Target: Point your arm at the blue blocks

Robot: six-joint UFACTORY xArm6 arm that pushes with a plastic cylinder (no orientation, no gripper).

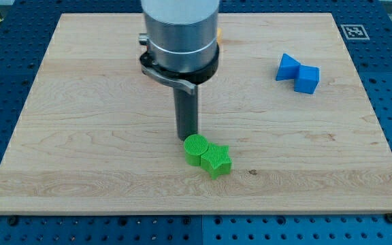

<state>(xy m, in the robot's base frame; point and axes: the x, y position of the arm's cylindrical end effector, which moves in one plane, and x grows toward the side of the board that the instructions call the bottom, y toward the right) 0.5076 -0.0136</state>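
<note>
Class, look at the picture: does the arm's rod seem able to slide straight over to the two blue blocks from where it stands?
Probably yes. My tip sits just above the green cylinder and green star, while the blue blocks lie toward the view's upper right. The wooden board between shows nothing in the way.

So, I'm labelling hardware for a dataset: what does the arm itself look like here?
A wide, silvery-grey metal cylinder with a black band and black bracket beneath. From it hangs a straight, dark, round rod ending in my tip. A bit of yellow shows at the cylinder's right edge. No cables or markings are visible.
</note>
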